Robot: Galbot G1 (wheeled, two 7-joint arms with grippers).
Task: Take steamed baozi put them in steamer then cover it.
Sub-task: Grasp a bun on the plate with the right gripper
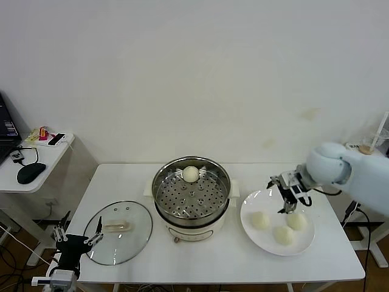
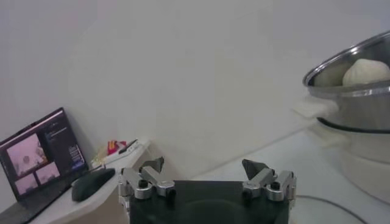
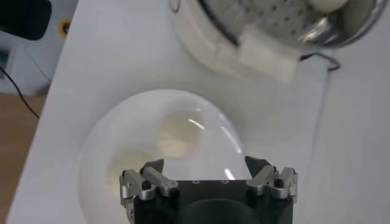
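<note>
Hovering wide open and empty over the plate [image 1: 250,226] of baozi [image 1: 261,219], the right gripper [image 1: 290,196]; no writing legible.

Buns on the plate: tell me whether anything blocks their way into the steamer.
Nothing visible does. The steamer is uncovered, its lid lying on the table beside it. The open right gripper hovers over the three buns.

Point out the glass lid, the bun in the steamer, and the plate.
glass lid [image 1: 118,233], head view, on the glass beside its handle.
bun in the steamer [image 1: 190,174], head view, bun's top.
plate [image 1: 250,210], head view, bare left rim.
</note>
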